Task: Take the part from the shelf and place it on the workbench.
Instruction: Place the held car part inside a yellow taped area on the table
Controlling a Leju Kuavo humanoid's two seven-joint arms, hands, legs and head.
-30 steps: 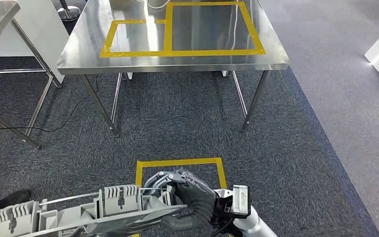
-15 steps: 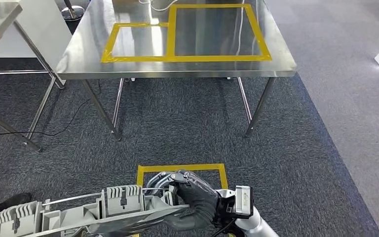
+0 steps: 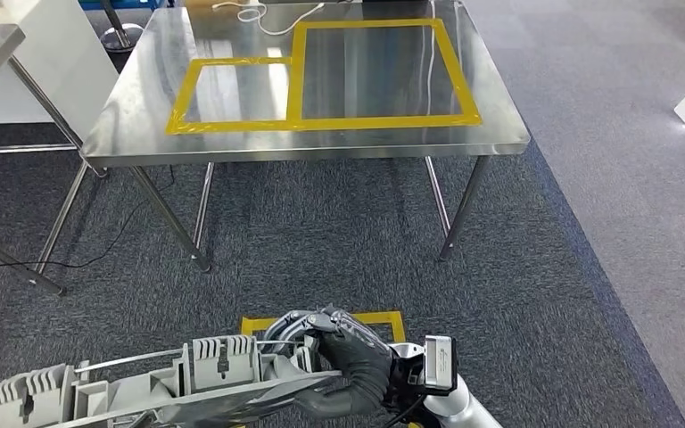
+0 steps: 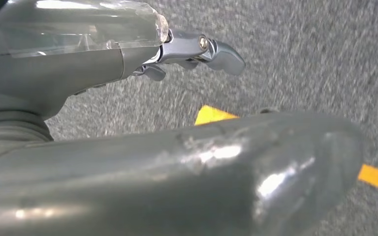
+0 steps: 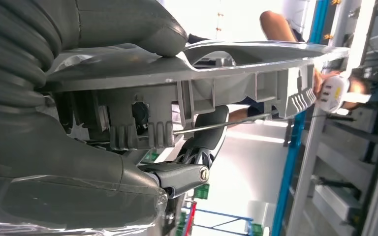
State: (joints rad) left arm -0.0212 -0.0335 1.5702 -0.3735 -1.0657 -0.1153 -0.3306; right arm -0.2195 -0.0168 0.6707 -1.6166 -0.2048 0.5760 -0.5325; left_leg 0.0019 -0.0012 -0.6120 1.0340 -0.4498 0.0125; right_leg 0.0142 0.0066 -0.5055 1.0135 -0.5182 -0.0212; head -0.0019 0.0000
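Right hand [image 3: 350, 361] wrapped around one end of the long grey part [image 3: 143, 388], fingers [image 5: 204, 140] clamped on its ribbed underside, held low over the carpet [image 3: 339, 232]. Left hand [image 4: 192, 49] with fingers partly curled, holding nothing visible. Steel table [image 3: 312, 143] with yellow tape ahead, well apart from the part.

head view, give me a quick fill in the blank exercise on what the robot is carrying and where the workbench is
1. The right hand grips a long grey plastic ____.
2. The part stretches from that hand toward the robot's ____ side.
3. The steel workbench ahead is marked with rectangles of ____ tape.
4. The floor under the workbench is dark grey ____.

Missing words: part; left; yellow; carpet
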